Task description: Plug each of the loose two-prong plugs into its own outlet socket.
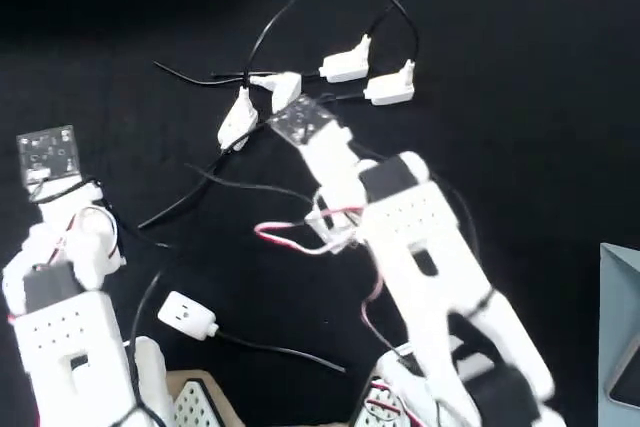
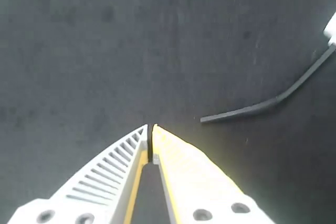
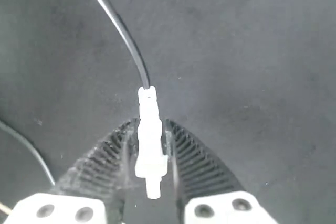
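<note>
Over the desk (image 1: 520,97) the right gripper (image 3: 151,127) clamps a plug (image 3: 148,108), which wants squaring to a socket (image 1: 187,315) before any push, while the left gripper (image 2: 151,129) sits closed, empty.

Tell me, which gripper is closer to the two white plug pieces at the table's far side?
Right. The right gripper, shut on a plug, is nearer to the two white plug pieces; the left gripper is far off to the left.

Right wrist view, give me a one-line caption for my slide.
Right gripper closed on a white plug, its black cord trailing off across the dark table.
</note>
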Tool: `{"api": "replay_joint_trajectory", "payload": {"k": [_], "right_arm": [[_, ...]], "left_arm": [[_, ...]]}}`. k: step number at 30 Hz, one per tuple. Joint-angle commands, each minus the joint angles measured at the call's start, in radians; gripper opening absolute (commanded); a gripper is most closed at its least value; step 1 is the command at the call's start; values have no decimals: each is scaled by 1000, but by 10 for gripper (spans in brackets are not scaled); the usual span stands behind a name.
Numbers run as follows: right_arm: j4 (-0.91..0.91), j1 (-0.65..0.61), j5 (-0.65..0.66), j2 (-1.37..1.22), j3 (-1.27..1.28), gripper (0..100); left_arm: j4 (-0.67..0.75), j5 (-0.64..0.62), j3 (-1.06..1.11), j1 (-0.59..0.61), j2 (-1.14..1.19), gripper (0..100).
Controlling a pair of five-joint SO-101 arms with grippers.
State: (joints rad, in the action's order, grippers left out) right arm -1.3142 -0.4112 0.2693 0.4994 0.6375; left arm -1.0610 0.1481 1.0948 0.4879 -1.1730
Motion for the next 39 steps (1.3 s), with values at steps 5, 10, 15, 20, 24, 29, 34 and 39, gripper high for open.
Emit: {"api": "replay_joint_trajectory", "payload": {"k": [5,10,15,20,24,29,34,39], "right_arm": [[25,14,-107,375,44,11],[98,-3,-195,545,67,11],[265,-104,-287,641,216,11],[489,-207,-316,737,401,11],[634,-273,-316,806,533,11],[720,-333,-315,843,634,11],[738,-374,-315,845,671,11],[730,-374,-313,845,679,11]], "left_arm": [[-46,-8,-39,-2,-281,33],[-44,-97,-2,-4,-354,35],[-23,-152,2,-153,-376,36],[143,-153,85,-364,-377,33],[305,-155,206,-458,-377,33],[379,-155,269,-526,-377,33],[381,-149,266,-604,-377,34],[377,-107,266,-702,-379,36]]}}
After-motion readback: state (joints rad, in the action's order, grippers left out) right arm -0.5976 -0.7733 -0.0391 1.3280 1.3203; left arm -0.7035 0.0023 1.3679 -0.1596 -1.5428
